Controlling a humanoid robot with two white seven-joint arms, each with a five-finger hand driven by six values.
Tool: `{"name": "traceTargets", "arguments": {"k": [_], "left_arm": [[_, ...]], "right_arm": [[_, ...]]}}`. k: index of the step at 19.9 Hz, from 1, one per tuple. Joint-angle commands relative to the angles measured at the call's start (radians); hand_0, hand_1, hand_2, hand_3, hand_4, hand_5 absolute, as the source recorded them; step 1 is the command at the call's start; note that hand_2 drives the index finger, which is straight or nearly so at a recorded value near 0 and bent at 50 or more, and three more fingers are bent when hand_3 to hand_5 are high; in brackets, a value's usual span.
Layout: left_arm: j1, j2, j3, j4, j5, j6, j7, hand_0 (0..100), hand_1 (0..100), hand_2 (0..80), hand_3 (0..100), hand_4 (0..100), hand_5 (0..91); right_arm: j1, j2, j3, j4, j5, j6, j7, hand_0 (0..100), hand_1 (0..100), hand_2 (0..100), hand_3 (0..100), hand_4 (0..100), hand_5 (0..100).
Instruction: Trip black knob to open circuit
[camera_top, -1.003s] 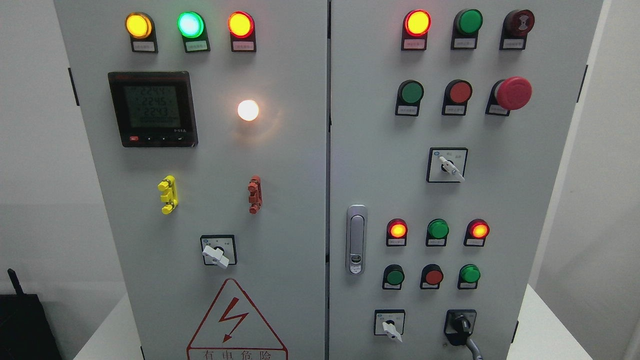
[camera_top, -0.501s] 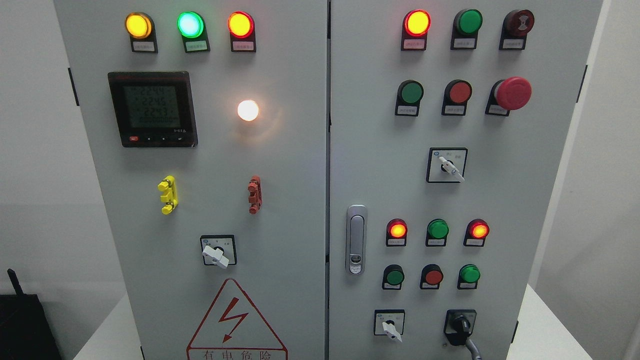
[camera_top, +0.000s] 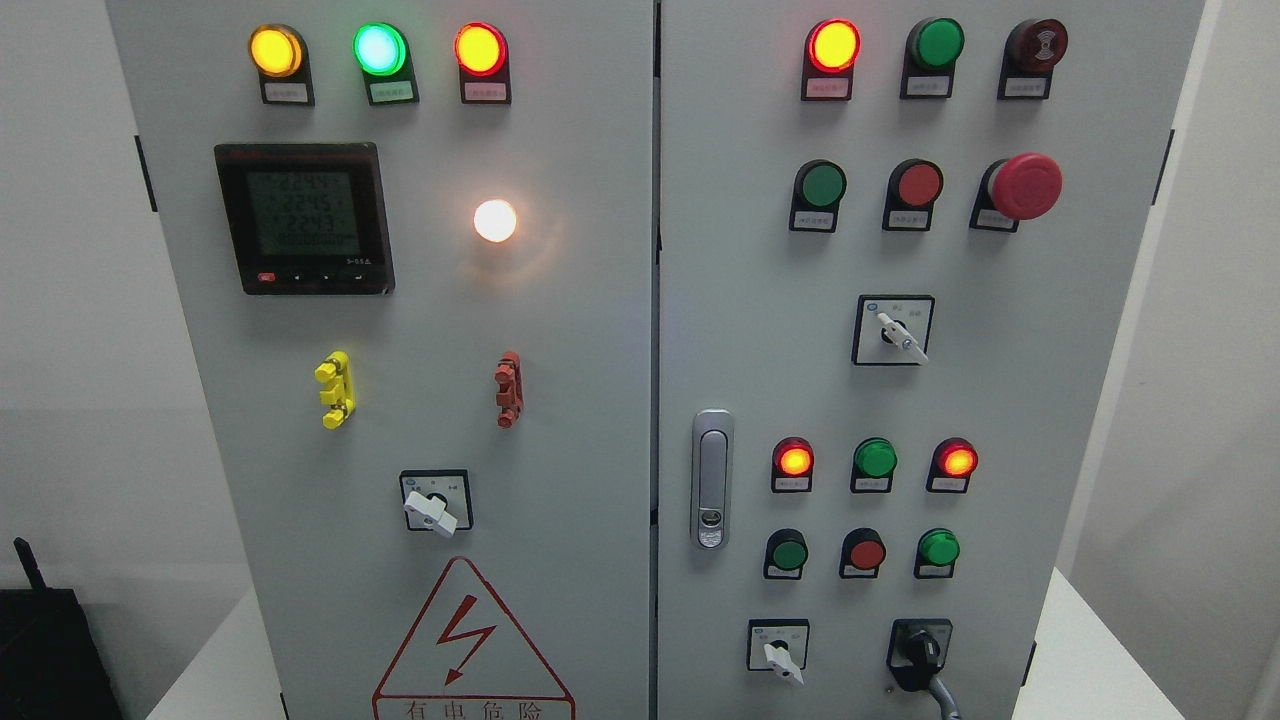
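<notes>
I face a grey control cabinet (camera_top: 600, 330) with two doors. The black knob (camera_top: 921, 650) sits at the lower right of the right door, a grey cable running down from it. Beside it, to the left, is a white-handled selector switch (camera_top: 779, 652). The meter display (camera_top: 304, 217) glows on the left door

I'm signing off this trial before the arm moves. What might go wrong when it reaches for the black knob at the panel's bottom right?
1. The black knob sits close beside a white selector switch; a stray finger may turn that instead.
2. A grey cable hangs just below the knob and might snag.
3. The knob lies near the picture's bottom edge, so an arriving robot hand may hide it from view.
</notes>
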Motion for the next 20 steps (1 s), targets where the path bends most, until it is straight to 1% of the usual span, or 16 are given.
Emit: {"name": "traceTargets", "arguments": {"k": [1,3,6,10,13,20], "left_arm": [[-0.002,0.000,0.003,0.000,0.002,-0.003,0.000,12,39,0.0,0,0,0.0],[-0.002,0.000,0.003,0.000,0.001,-0.003,0.000,12,39,0.0,0,0,0.0],[-0.002,0.000,0.003,0.000,0.002,-0.003,0.000,12,39,0.0,0,0,0.0],[-0.002,0.000,0.003,0.000,0.002,-0.003,0.000,12,39,0.0,0,0,0.0],[-0.002,0.000,0.003,0.000,0.002,-0.003,0.000,12,39,0.0,0,0,0.0],[-0.002,0.000,0.003,0.000,0.002,-0.003,0.000,12,39,0.0,0,0,0.0]], "right_arm": [[-0.013,0.007,0.030,-0.039,0.000,-0.011,0.012,0,0,12,100,100,100],[-0.015,0.007,0.042,-0.040,0.000,-0.009,0.012,0,0,12,100,100,100],[-0.015,0.007,0.043,-0.040,-0.001,-0.009,0.012,0,0,12,100,100,100],[-0.016,0.007,0.046,-0.040,-0.012,-0.009,0.002,0,0,12,100,100,100],[-0.018,0.007,0.066,-0.046,-0.030,-0.005,-0.011,0,0,12,100,100,100],[-0.022,0.007,0.074,-0.052,-0.035,0.000,-0.014,0,0,12,100,100,100]]}}
